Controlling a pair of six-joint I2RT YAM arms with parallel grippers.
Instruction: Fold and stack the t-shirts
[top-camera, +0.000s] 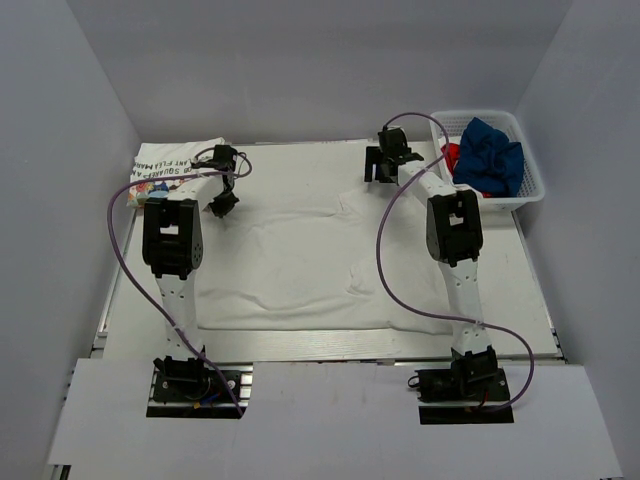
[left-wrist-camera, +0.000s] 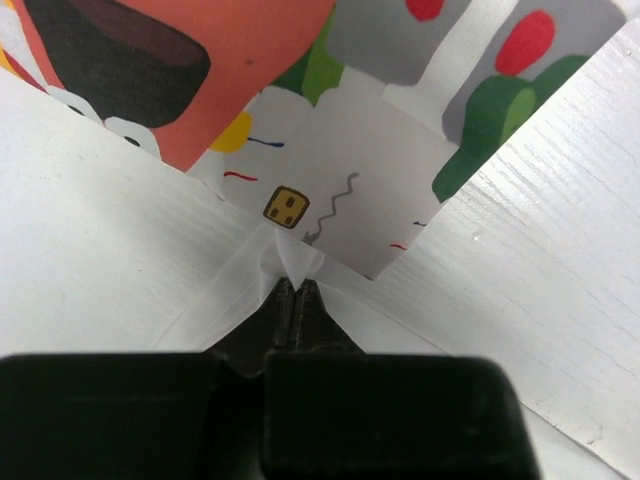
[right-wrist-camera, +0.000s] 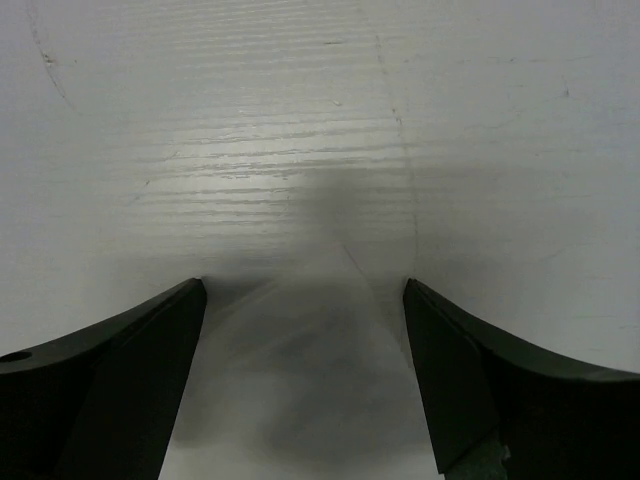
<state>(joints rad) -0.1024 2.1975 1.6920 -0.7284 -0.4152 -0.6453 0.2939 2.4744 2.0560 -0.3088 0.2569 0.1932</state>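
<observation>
A plain white t-shirt (top-camera: 300, 260) lies spread over the middle of the table. My left gripper (top-camera: 223, 205) is at its far left corner, shut on a pinch of white cloth (left-wrist-camera: 292, 258). A folded white t-shirt with a colourful print (top-camera: 168, 166) lies just beyond it and fills the top of the left wrist view (left-wrist-camera: 330, 130). My right gripper (top-camera: 379, 166) is open at the shirt's far edge, jaws wide apart (right-wrist-camera: 305, 300) over white cloth (right-wrist-camera: 300, 390). A blue t-shirt (top-camera: 492, 155) and a red one (top-camera: 451, 155) lie bunched in the basket.
A white plastic lattice basket (top-camera: 531, 184) stands at the back right corner. White walls enclose the table on the left, back and right. Purple cables loop from both arms above the cloth.
</observation>
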